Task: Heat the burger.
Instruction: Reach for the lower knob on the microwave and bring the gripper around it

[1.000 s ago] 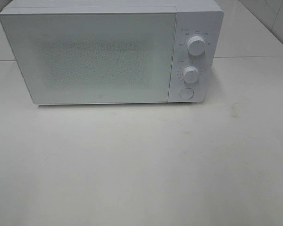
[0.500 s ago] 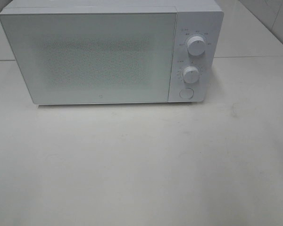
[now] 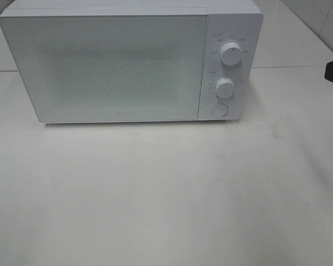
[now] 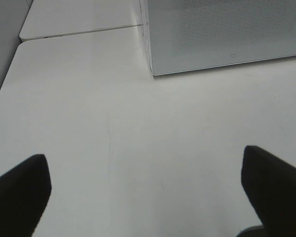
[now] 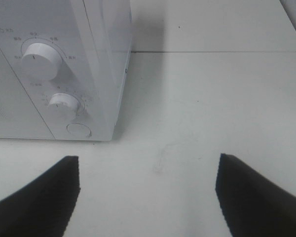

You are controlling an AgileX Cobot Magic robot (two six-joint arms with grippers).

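Currently the burger is in none of the views. It is not on the table [image 3: 155,194] in front of the microwave [image 3: 127,61], and the microwave's door [image 3: 100,66] is closed. Its dotted window shows nothing clearly. So the burger is perhaps already behind the door, or outside the pictures; this cannot be decided, and its long axis cannot be told either.

The left gripper [image 4: 145,160] hangs over the table in front of the microwave's door-side corner. Its two fingers [image 4: 19,192] are spread wide with only bare table between them, so it holds nothing. The right gripper [image 5: 148,163] is near the microwave's control side, also widely spread and holding nothing. It faces the upper knob [image 5: 38,60], the lower knob [image 5: 64,104] and the round button [image 5: 79,130] below them. In the high view only a dark part at the picture's edge, well to the side of the microwave, is seen, probably this same arm.

The coming move turns on the controls, which lie ahead of the right fingers [image 5: 39,197] and slightly toward the microwave's door. The right arm is clearly the nearer one to the button and knobs; the left is nearer to the door's far edge. If the door must be opened, the button seems the natural target.
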